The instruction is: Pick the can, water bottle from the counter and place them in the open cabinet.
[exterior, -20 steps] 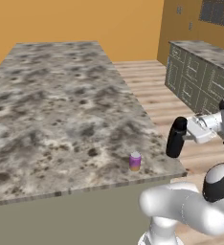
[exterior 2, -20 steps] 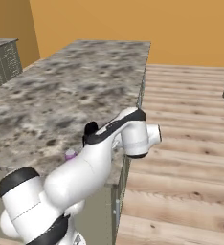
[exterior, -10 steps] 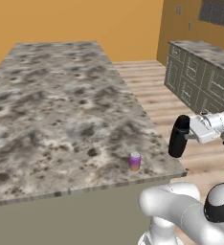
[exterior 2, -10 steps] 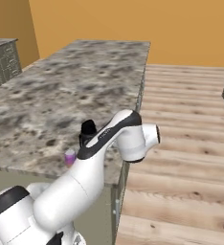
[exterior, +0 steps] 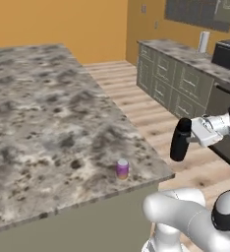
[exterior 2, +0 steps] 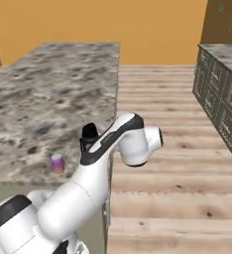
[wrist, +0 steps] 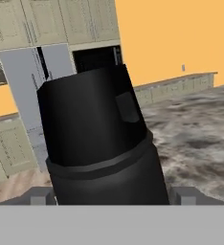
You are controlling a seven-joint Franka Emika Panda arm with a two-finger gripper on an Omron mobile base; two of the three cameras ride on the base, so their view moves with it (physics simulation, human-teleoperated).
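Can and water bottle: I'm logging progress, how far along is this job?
Nothing is in the cabinet yet. In hand: the gripper holds the water bottle, carried off the counter beyond its edge. Left: shelving it, then the can, on the counter near its edge.

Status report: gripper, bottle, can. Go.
Gripper shut on water bottle, held off the counter edge. Can on counter near corner. Nothing blocking.

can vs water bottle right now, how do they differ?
The can is short and purple with an orange band; the water bottle is tall, slim and black. The can stands on the counter near its corner; the water bottle is off it, held in the gripper above the floor. Both are upright cylinders.
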